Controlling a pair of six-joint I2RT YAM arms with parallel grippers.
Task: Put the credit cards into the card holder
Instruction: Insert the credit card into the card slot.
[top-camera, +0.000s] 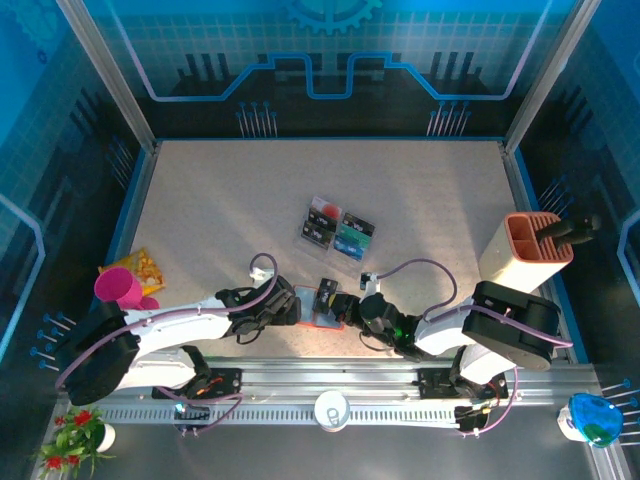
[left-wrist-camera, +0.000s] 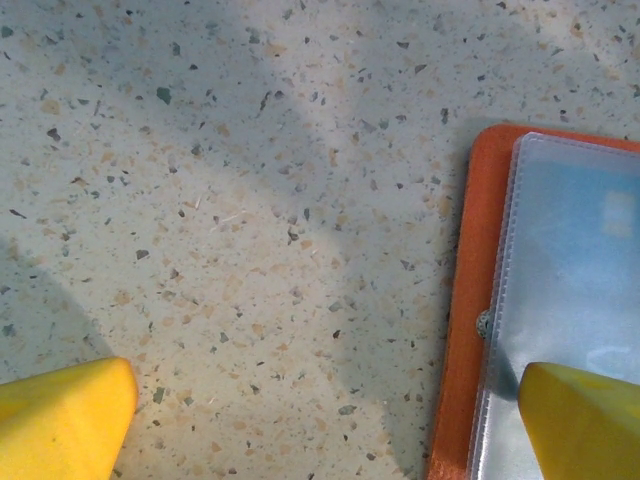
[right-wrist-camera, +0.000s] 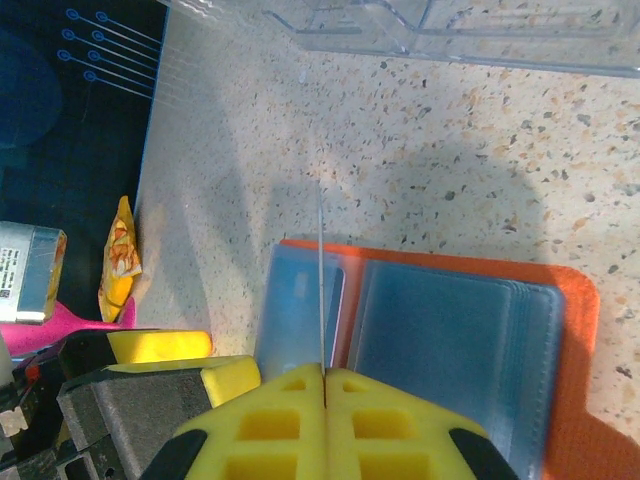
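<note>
Pink cup (top-camera: 118, 288) and yellow snack bag (top-camera: 145, 265) sit well off at the left and play no part.

The left gripper (left-wrist-camera: 320, 400) is spread wide. Its right fingertip (left-wrist-camera: 585, 420) lies over the card holder (left-wrist-camera: 458, 330), apparently pinning the clear pocket sleeve; whether it truly presses I cannot tell. If it only hovers, I judge the holder could skid across the table (left-wrist-camera: 230, 200) once the card pushes in. The holder lies open at the near edge between the two arms.

The right gripper (right-wrist-camera: 323, 378) is clamped tight on one card (right-wrist-camera: 320, 280), held on edge above the right pockets. The likely trouble is the card's edge missing the slot mouth and catching the sleeve's lip, buckling the soft film or twisting the card in the pads. A pocket that may already be filled could also refuse it. More credit cards (top-camera: 340, 230) wait in the clear tray (right-wrist-camera: 470, 40) beyond, so much of the task remains.

The table is speckled, matte stone-look laminate. The holder's cover is orange-red, leather-like, with rounded corners and a small metal stud (left-wrist-camera: 484, 323). Its sleeves are glossy, flexible, grey-blue plastic. The card is thin, rigid and flat, showing as a bare line edge-on. The finger pads are yellow, blocky and ribbed. At far right stands a tall beige-and-orange box (top-camera: 520, 255), smooth-walled.
</note>
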